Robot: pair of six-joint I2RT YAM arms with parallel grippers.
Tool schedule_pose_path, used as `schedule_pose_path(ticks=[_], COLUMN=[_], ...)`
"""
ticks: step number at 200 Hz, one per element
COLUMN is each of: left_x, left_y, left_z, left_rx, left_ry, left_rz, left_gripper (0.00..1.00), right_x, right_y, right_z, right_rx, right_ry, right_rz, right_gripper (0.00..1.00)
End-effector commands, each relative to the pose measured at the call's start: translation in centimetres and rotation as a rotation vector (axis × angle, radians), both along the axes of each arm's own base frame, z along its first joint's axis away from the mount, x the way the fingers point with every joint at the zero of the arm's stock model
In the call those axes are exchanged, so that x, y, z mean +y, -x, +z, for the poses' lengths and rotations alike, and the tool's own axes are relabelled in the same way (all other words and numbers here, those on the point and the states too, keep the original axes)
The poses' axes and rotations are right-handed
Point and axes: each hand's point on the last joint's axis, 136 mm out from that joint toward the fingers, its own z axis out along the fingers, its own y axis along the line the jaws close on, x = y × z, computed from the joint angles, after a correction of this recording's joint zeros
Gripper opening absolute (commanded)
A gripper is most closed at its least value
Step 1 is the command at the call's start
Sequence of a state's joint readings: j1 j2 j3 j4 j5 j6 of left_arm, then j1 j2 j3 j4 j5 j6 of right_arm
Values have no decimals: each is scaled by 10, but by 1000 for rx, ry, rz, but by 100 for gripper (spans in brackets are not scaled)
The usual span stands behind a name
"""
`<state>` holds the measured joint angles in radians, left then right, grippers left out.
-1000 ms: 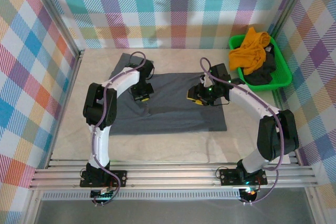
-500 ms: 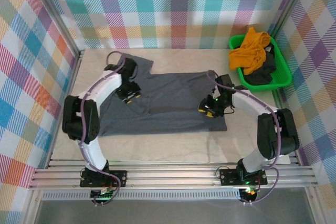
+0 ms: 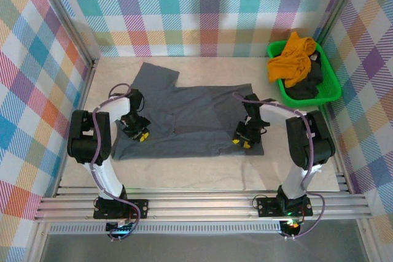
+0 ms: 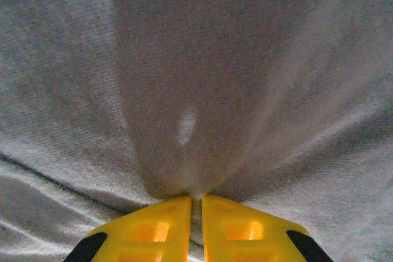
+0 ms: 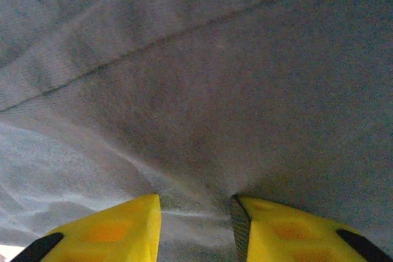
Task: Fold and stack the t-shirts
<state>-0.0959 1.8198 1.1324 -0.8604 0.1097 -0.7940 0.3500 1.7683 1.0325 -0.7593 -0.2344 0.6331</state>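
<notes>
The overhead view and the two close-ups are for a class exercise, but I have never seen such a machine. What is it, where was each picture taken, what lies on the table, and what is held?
Two robot arms are bolted at the near edge. The overhead view looks down on them; each close-up comes from a wrist camera, yellow fingers at the bottom. A grey t-shirt lies on the table; an orange t-shirt and a dark t-shirt sit in a green basket. The left gripper is shut on the grey cloth. The right gripper has its fingers apart on it; whether they grip is unclear.
</notes>
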Motion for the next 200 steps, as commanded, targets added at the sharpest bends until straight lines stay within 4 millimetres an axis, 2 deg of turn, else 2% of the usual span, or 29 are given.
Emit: schedule_pose_path(ticks=[1, 37, 59, 99, 130, 146, 165, 182, 200], left_x=[17, 26, 31, 38, 40, 41, 41, 37, 33], left_y=[53, 88, 101, 102, 98, 82, 49, 8, -44], left_z=[-15, -15, -13, -9, -4, 15, 50, 81, 101], left_rx=[166, 208, 218, 212, 199, 143, 30, -90, -206], left_ry=[-81, -114, -138, -167, -178, -202, -221, -208, -175], left_rz=[-41, -47, -53, -59, -59, -67, -56, -19, 33], left_gripper=[14, 14, 14, 14, 14, 19, 30, 43, 49], right_x=[-11, -13, -13, -16, -12, -1, 13, 23, 27], right_y=[47, 78, 93, 105, 100, 82, 47, 13, -27], right_z=[-20, -17, -15, -13, -8, 6, 41, 75, 103], right_rx=[151, 211, 242, 261, 245, 135, -83, -271, -414], right_ry=[108, 149, 153, 165, 146, 88, 8, -52, -108], right_rz=[42, 87, 89, 94, 103, 127, 149, 137, 75], right_gripper=[38, 39, 39, 39, 40, 44, 50, 54, 54])
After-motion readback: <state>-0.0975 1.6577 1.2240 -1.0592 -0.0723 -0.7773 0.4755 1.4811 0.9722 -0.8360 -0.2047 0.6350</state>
